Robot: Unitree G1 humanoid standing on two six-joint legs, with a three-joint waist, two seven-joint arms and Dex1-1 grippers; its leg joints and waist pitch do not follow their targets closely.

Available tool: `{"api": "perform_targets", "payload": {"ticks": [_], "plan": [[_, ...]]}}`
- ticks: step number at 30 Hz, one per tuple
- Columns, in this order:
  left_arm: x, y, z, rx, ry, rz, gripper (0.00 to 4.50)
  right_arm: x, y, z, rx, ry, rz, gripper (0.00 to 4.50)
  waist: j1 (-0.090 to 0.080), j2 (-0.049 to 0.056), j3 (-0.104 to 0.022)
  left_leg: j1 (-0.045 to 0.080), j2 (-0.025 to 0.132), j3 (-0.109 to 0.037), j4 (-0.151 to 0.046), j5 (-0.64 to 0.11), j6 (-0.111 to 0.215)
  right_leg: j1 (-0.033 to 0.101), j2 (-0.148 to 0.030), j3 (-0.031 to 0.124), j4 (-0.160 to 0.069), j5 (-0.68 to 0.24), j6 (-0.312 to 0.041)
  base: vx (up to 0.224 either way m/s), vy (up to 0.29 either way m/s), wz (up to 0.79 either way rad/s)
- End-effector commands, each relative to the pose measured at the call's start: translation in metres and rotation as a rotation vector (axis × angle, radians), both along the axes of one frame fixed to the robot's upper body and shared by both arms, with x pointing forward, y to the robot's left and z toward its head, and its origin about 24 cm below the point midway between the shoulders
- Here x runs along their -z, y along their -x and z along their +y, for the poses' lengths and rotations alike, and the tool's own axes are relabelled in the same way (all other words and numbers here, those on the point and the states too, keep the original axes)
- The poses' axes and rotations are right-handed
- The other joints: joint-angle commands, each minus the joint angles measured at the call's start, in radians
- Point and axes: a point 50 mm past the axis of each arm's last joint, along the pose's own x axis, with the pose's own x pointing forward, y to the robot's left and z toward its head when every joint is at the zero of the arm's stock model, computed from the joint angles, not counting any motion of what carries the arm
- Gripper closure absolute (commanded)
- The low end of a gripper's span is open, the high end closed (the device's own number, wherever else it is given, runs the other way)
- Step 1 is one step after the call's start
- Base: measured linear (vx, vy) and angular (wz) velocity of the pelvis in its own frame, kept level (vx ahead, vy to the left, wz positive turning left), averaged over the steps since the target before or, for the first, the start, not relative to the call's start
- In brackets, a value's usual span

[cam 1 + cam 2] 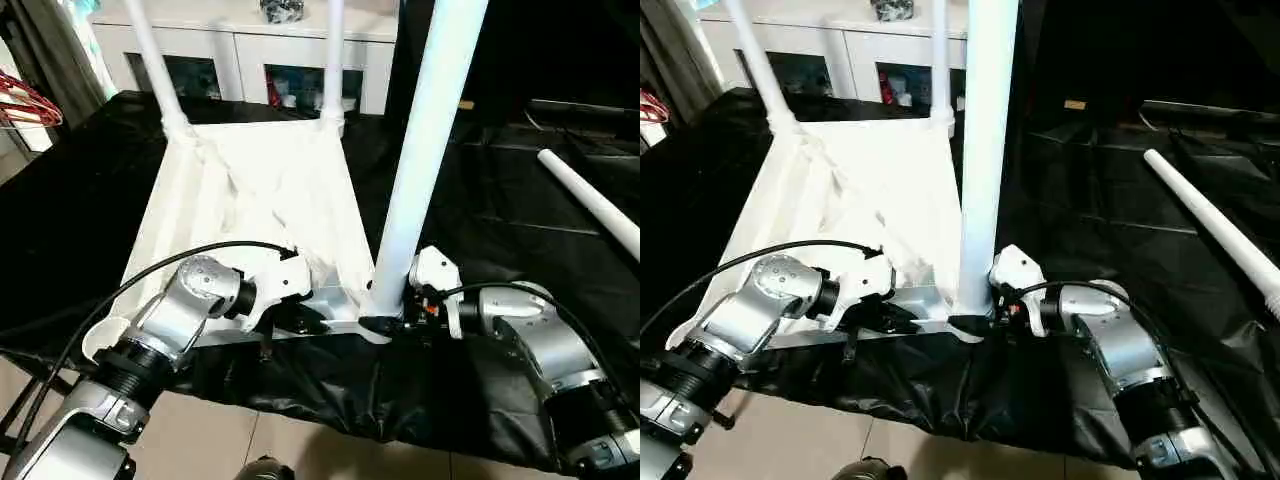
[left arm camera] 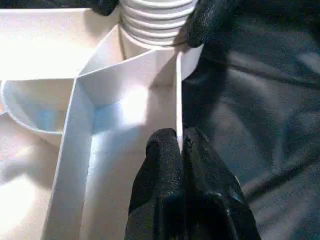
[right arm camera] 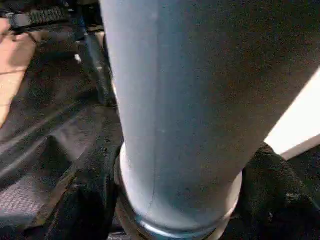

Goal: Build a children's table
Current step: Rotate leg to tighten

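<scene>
Three legs stand in the upturned children's table top (image 1: 255, 190), which lies ribbed side up on your black-draped worktop (image 1: 60, 230): two far ones (image 1: 150, 55) (image 1: 333, 55) by the white cabinet (image 1: 230, 45), and the near leg (image 1: 425, 140) in the corner socket closest to you. A fourth leg (image 1: 1210, 225) lies loose on the cloth, well apart to your right.

From the head views you see your left gripper (image 1: 300, 318) at the top's near rim and your right gripper (image 1: 400, 322) at the foot of the near leg, but not how the jaws stand. Your left wrist view settles the first: its jaws are pinched shut on the thin rim wall, one finger (image 2: 160, 170) either side, with the near leg's threaded end seated in the socket beyond. Your right wrist view shows black fingers (image 3: 85, 200) flanking the flared base of the near leg (image 3: 175, 125); whether they press it or stand just clear, you cannot tell.
</scene>
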Motion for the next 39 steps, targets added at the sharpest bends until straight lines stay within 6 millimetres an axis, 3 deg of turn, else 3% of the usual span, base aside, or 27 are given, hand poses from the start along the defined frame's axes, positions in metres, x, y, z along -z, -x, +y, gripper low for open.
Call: {"api": "perform_targets", "payload": {"ticks": [1,3,5,8,13,14,19,25,27,28,29,32,35,39], "plan": [[-0.01,-0.01,-0.018,-0.066,0.039,-0.063,4.5,0.013,-0.008,0.01,0.134,0.035,-0.014,1.78,-0.011,-0.012,-0.06,0.036,0.105,-0.053,-0.081,-0.275,-0.006,0.027,-0.117,0.072,-0.085,-0.291,-0.207,0.0,0.0,0.0],[-0.011,-0.017,-0.023,-0.143,0.055,-0.078,4.5,0.018,-0.017,0.013,0.275,0.014,-0.003,1.78,-0.02,-0.015,-0.055,0.04,0.103,-0.061,-0.085,-0.334,-0.032,0.028,-0.122,0.069,-0.097,-0.414,-0.179,0.0,0.0,0.0],[-0.012,-0.023,-0.029,-0.231,0.066,-0.094,4.5,0.022,-0.023,0.018,0.384,-0.036,0.023,1.78,-0.032,-0.015,-0.056,0.038,0.103,-0.066,-0.089,-0.358,-0.047,0.032,-0.121,0.068,-0.101,-0.453,-0.154,0.0,0.0,0.0],[-0.014,-0.03,-0.038,-0.337,0.082,-0.111,4.5,0.026,-0.028,0.027,0.501,-0.083,0.051,1.78,-0.047,-0.01,-0.056,0.041,0.102,-0.067,-0.089,-0.379,-0.055,0.026,-0.12,0.07,-0.103,-0.43,-0.156,0.0,0.0,0.0],[-0.014,-0.029,-0.046,-0.358,0.099,-0.108,4.5,0.028,-0.029,0.038,0.524,-0.103,0.055,1.78,-0.049,-0.013,-0.059,0.037,0.101,-0.06,-0.087,-0.328,-0.031,0.028,-0.116,0.073,-0.099,-0.347,-0.171,0.0,0.0,0.0],[-0.014,-0.024,-0.056,-0.331,0.115,-0.101,4.5,0.028,-0.028,0.05,0.517,-0.146,0.071,1.22,-0.05,-0.011,-0.06,0.035,0.101,-0.059,-0.087,-0.316,-0.025,0.031,-0.116,0.074,-0.095,-0.322,-0.178,0.0,0.0,0.0],[-0.015,-0.018,-0.061,-0.266,0.134,-0.102,4.5,0.025,-0.03,0.055,0.51,-0.172,0.078,0.79,-0.054,-0.008,-0.062,0.033,0.101,-0.058,-0.087,-0.291,-0.01,0.034,-0.115,0.073,-0.09,-0.264,-0.196,0.0,0.0,0.0],[-0.016,-0.009,-0.053,-0.16,0.138,-0.099,4.5,0.015,-0.028,0.045,0.371,-0.1,-0.017,0.71,-0.053,-0.009,-0.067,0.029,0.102,-0.055,-0.084,-0.249,0.005,0.039,-0.111,0.071,-0.077,-0.18,-0.211,0.0,0.0,0.0],[-0.016,-0.006,-0.047,-0.121,0.133,-0.09,4.5,0.01,-0.024,0.038,0.288,-0.088,-0.034,0.71,-0.051,-0.01,-0.067,0.028,0.101,-0.053,-0.081,-0.215,0.026,0.04,-0.11,0.072,-0.073,-0.133,-0.222,0.0,0.0,0.0],[-0.016,-0.005,-0.045,-0.108,0.132,-0.09,4.5,0.009,-0.022,0.036,0.261,-0.084,-0.037,0.71,-0.05,-0.015,-0.069,0.028,0.101,-0.051,-0.079,-0.21,0.033,0.042,-0.11,0.071,-0.073,-0.126,-0.223,0.0,0.0,0.0],[-0.016,-0.003,-0.041,-0.081,0.133,-0.078,4.5,0.006,-0.019,0.031,0.207,-0.072,-0.043,0.71,-0.044,-0.011,-0.069,0.027,0.102,-0.05,-0.077,-0.193,0.049,0.042,-0.11,0.071,-0.069,-0.112,-0.225,0.0,0.0,0.0],[-0.016,0.0,-0.038,-0.039,0.136,-0.069,4.5,0.004,-0.017,0.026,0.162,-0.069,-0.038,0.71,-0.036,-0.011,-0.068,0.029,0.104,-0.05,-0.077,-0.192,0.054,0.039,-0.108,0.07,-0.07,-0.127,-0.227,0.0,0.0,0.0],[-0.016,0.004,-0.031,0.018,0.116,-0.049,4.5,0.0,-0.012,0.018,0.077,-0.064,-0.017,0.71,-0.029,-0.011,-0.065,0.035,0.107,-0.049,-0.079,-0.23,0.039,0.034,-0.109,0.072,-0.076,-0.179,-0.221,0.0,0.0,0.0],[-0.014,0.007,-0.022,0.08,0.078,-0.038,4.5,-0.002,-0.003,0.01,-0.029,-0.04,0.027,0.71,-0.02,-0.013,-0.065,0.034,0.107,-0.049,-0.08,-0.233,0.035,0.035,-0.108,0.072,-0.076,-0.2,-0.21,0.0,0.0,0.0]]}}
